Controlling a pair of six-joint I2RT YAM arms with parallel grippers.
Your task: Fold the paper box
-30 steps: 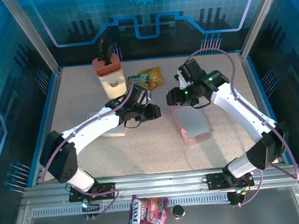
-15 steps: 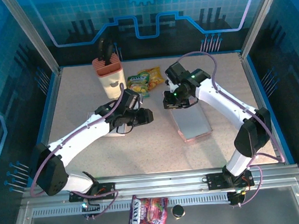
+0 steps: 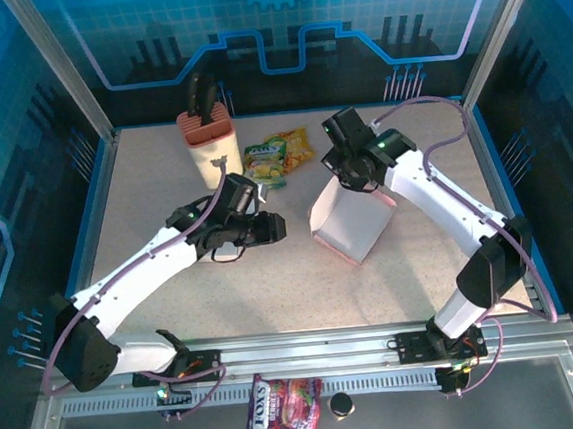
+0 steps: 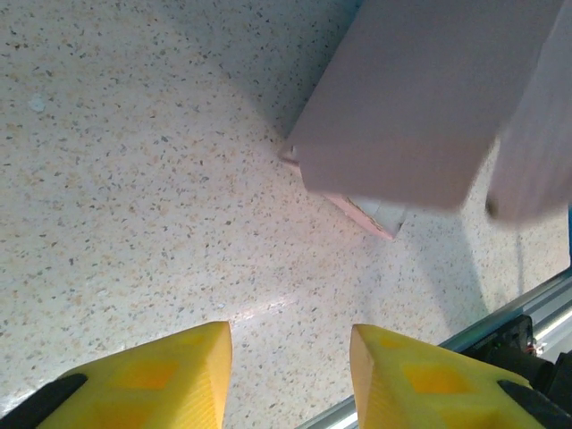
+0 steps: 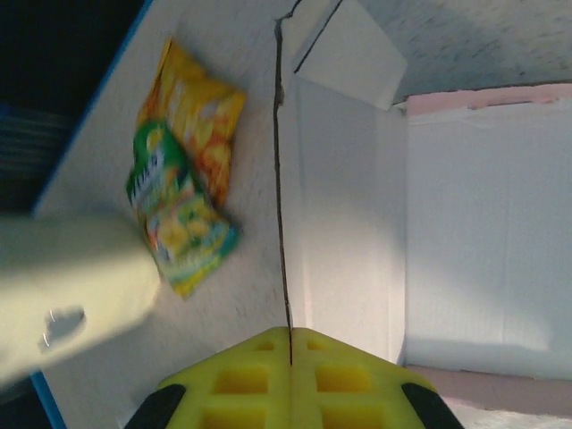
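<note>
Now my right fingers (image 5: 290,347) pinch one wall of the tipped-up paper box (image 3: 350,221). My left fingers (image 4: 290,357) hang spread apart nearby. Far left, a holder (image 3: 213,153) has something dark (image 3: 200,92) in it, unclear.

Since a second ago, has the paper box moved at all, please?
Yes. The paper box, flat before, is now tipped up by the right gripper and has shifted left, toward the snack packets.

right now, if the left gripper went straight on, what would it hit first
Probably the box, which sits ahead of the open left gripper; depth is unclear, so it might graze the table first.
</note>
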